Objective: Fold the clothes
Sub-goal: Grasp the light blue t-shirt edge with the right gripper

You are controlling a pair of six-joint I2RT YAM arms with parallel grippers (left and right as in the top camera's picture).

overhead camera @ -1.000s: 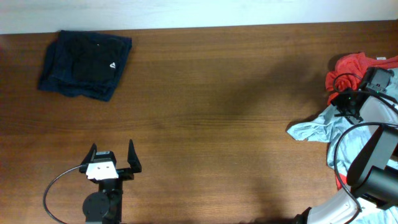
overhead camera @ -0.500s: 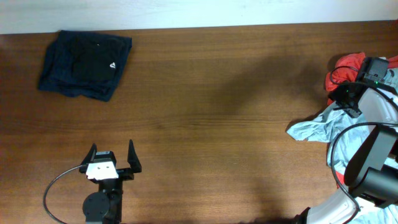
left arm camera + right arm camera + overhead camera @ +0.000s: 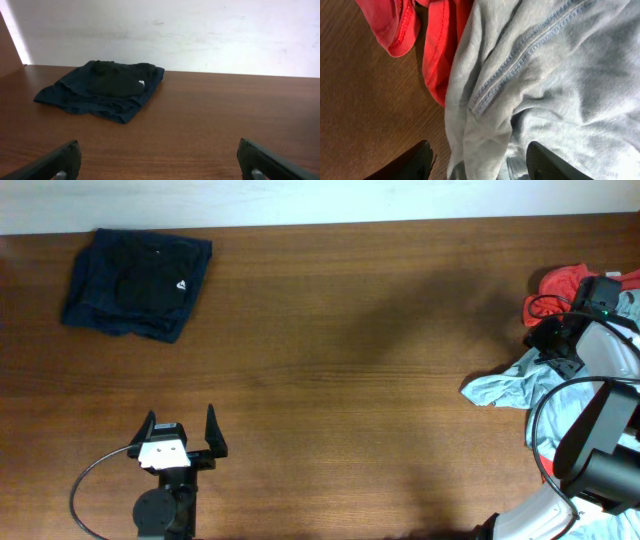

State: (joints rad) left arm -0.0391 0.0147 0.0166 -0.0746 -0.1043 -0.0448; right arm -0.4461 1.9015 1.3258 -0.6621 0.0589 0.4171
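Right end effector (image 3: 480, 165) splayed over blue-grey T-shirt (image 3: 560, 75), left end effector (image 3: 180, 430) splayed

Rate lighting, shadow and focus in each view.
Overhead: even light, sharp, one soft shadow patch on the table right of centre. Left wrist: the wall is bright, glaring at its left edge; the dark garment shows little detail. Right wrist: close up, the pale blue-grey T-shirt seam is sharp, the fingers dark and blurred.
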